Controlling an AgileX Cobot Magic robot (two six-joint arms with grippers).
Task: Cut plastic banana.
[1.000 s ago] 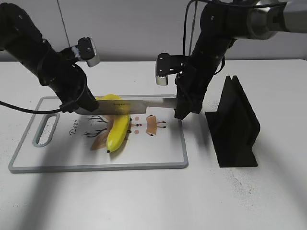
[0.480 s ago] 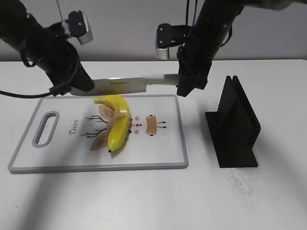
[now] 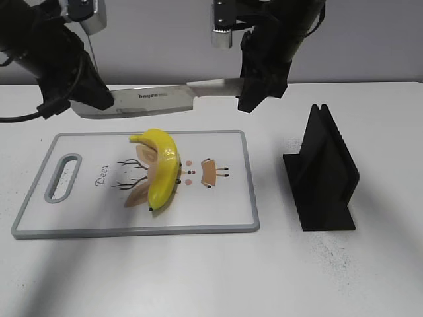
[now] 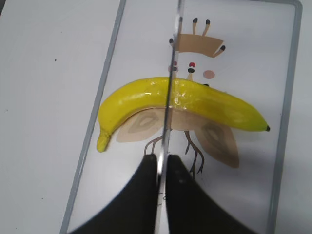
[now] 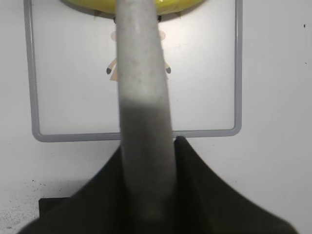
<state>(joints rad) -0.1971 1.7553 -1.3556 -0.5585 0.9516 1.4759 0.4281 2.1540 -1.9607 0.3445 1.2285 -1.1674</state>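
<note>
The plastic banana (image 3: pixel 162 169) is glossy yellow and lies on the white cutting board (image 3: pixel 248 198), over its deer print. A steel knife (image 3: pixel 153 99) hangs level in the air above the board's far edge. My left gripper (image 3: pixel 99 100) is shut on the blade's tip end. My right gripper (image 3: pixel 255 94) is shut on the handle. In the left wrist view the blade (image 4: pixel 168 92) shows edge-on between the jaws (image 4: pixel 163 163), crossing over the banana (image 4: pixel 214 105). In the right wrist view the grey handle (image 5: pixel 144 92) fills the jaws (image 5: pixel 148 148), and the banana (image 5: pixel 180 5) shows at the top edge.
A black knife stand (image 3: pixel 324 175) stands on the white table to the right of the board. Its corner shows in the right wrist view (image 5: pixel 48 204). The board has a handle slot (image 3: pixel 63 177) at its left end.
Both arms have lifted the knife straight up and back from the banana, from board height to well above it. The banana has stayed in place on the board.
</note>
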